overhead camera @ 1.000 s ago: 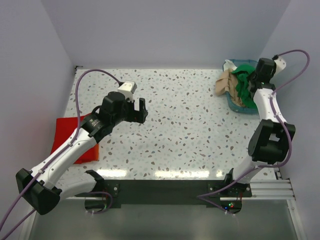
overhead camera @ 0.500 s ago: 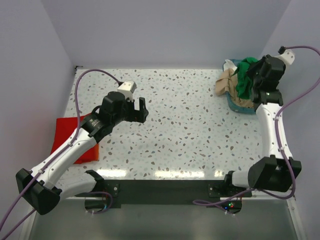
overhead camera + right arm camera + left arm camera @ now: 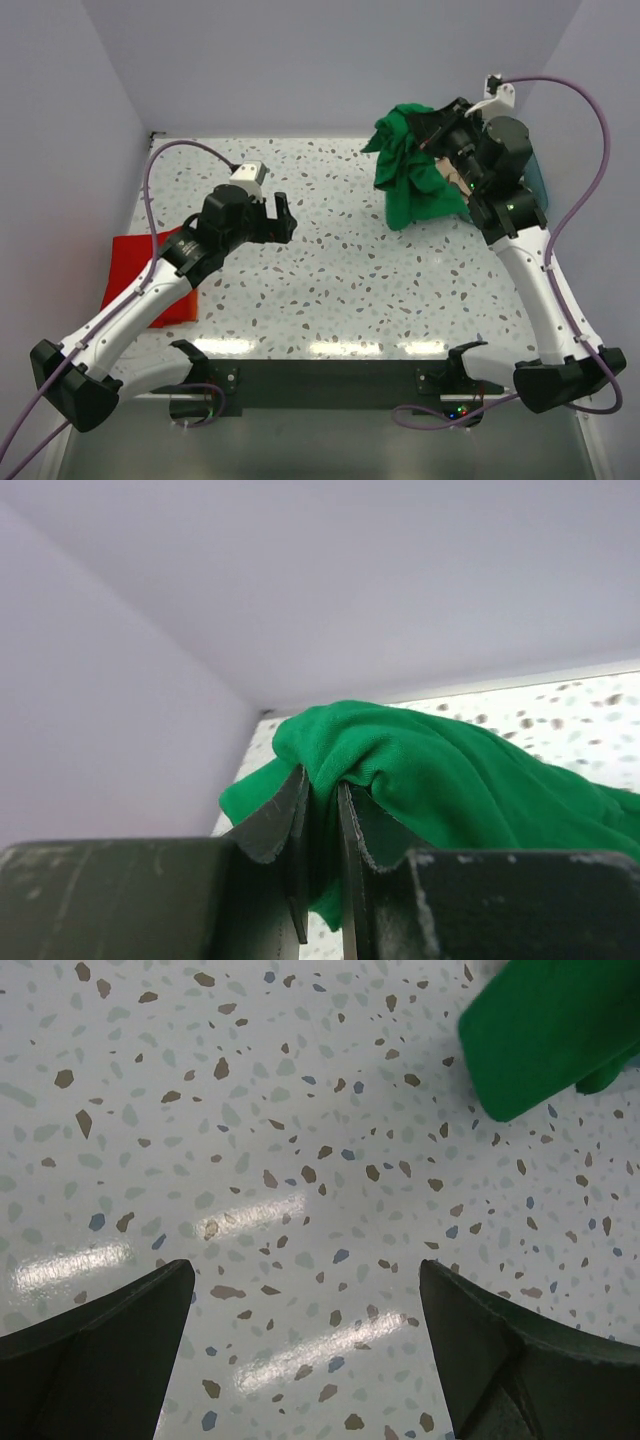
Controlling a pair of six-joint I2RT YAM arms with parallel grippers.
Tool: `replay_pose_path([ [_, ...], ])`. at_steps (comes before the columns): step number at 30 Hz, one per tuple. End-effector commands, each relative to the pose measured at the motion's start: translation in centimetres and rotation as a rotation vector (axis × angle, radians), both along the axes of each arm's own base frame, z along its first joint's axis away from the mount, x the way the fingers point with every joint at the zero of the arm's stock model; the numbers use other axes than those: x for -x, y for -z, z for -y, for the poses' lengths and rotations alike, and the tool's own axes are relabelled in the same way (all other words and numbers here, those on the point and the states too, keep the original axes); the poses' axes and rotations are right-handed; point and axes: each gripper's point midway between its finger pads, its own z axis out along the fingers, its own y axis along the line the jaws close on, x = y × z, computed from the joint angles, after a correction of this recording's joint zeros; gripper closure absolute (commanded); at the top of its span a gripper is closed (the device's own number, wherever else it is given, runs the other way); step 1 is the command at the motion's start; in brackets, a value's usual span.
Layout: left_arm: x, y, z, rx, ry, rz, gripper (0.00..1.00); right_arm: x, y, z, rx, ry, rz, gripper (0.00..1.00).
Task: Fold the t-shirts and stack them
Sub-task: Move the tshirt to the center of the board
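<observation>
— Green t-shirt (image 3: 408,185), where?
— Hanging over the far right of the tabletop (image 3: 340,270), pinched between the right tool (image 3: 322,815) fingers, closed tight.
— Left tool (image 3: 305,1272)?
— Spread wide, holding nothing. Red t-shirt (image 3: 135,265) lies at left edge.

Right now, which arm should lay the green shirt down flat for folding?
Right, probably. The right gripper is shut on the green shirt, which dangles above the table. The left gripper is open, empty, and apart from the shirt.
</observation>
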Motion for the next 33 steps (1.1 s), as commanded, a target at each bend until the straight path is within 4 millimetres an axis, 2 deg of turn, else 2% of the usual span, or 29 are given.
replay_pose_path([
  [1, -0.8, -2.3, -0.5, 0.061, -0.054, 0.062, 0.0, 3.1, -5.4, -3.7, -0.079, -0.181, 0.108, 1.0],
  [4, -1.0, -2.3, -0.6, 0.069, -0.072, 0.061, 0.0, 3.3, -4.3, -4.8, -0.079, -0.23, 0.063, 1.0],
  [7, -1.1, -2.0, -0.4, 0.077, -0.077, 0.051, 0.0, 2.9, -1.7, -5.0, -0.067, -0.236, -0.009, 1.0],
  [9, -1.2, -1.5, -0.1, 0.078, -0.07, 0.036, 0.0, 2.9, -0.7, -5.6, -0.057, -0.268, -0.037, 1.0],
  [11, -1.4, -1.0, 0.3, 0.078, -0.063, 0.02, 0.0, 2.4, 1.6, -5.8, -0.039, -0.272, -0.105, 1.0],
  [12, -1.4, -0.4, 0.3, 0.077, -0.065, 0.007, 0.0, 2.1, 4.0, -5.5, -0.026, -0.256, -0.163, 0.98],
  [13, -1.4, -0.3, 0.6, 0.083, -0.06, 0.003, 0.0, 1.9, 5.5, -5.2, -0.022, -0.246, -0.196, 0.93],
  [15, -1.4, 1.1, 0.8, 0.089, -0.061, -0.028, 0.0, 1.5, 7.8, -3.7, -0.037, -0.227, -0.238, 0.86],
  [16, -1.3, 1.5, 1.1, 0.099, -0.053, -0.035, 0.0, 1.5, 10.9, -3.0, -0.034, -0.215, -0.303, 0.84],
  [17, -1.4, 2.3, 1.3, 0.099, -0.052, -0.053, 0.0, 1.2, 12.1, -1.2, -0.041, -0.173, -0.328, 0.74],
  [18, -1.2, 3.4, 1.5, 0.102, -0.053, -0.081, 0.0, 1.5, 15.1, -0.3, -0.033, -0.152, -0.399, 0.7],
  [19, -1.3, 3.9, 1.8, 0.112, -0.049, -0.09, 0.0, 1.5, 16.5, 0.8, -0.018, -0.122, -0.426, 0.64],
  [20, -1.1, 5.4, 2.3, 0.109, -0.034, -0.131, 0.0, 1.8, 17.7, 2.3, -0.008, -0.08, -0.457, 0.53],
  [21, -1.0, 6.1, 2.6, 0.12, -0.026, -0.153, 0.01, 2.1, 19.6, 3.4, 0.012, -0.035, -0.496, 0.49],
  [22, -1.2, 6.4, 3.1, 0.137, -0.015, -0.157, 0.03, 2.4, 20.3, 4.0, 0.049, -0.016, -0.508, 0.45],
  [23, -0.8, 7.5, 3.9, 0.147, 0.016, -0.193, 0.05, 2.7, 20.9, 4.5, 0.069, 0.002, -0.519, 0.39],
  [24, -0.5, 8.7, 4.1, 0.153, 0.023, -0.223, 0.06, 3.3, 21.6, 4.9, 0.085, 0.015, -0.534, 0.37],
  [25, -0.5, 8.9, 4.8, 0.177, 0.048, -0.227, 0.08, 3.5, 21.9, 5.1, 0.103, 0.022, -0.533, 0.36],
  [26, -0.3, 10.5, 5.0, 0.173, 0.051, -0.261, 0.09, 3.7, 22.2, 5.4, 0.114, 0.034, -0.534, 0.36],
  [28, -0.6, 11.4, 5.9, 0.2, 0.066, -0.276, 0.14, 4.2, 23.0, 5.6, 0.134, 0.036, -0.545, 0.35],
  [29, -0.5, 12.5, 6.4, 0.204, 0.075, -0.312, 0.14, 4.4, 23.4, 5.7, 0.141, 0.033, -0.556, 0.35],
  [32, -1.0, 14.1, 7.7, 0.212, 0.092, -0.351, 0.2, 4.8, 24.5, 4.9, 0.137, -0.013, -0.573, 0.35],
  [33, -1.5, 13.8, 8.7, 0.229, 0.112, -0.33, 0.21, 5.1, 25.3, 4.8, 0.137, -0.019, -0.591, 0.35],
])
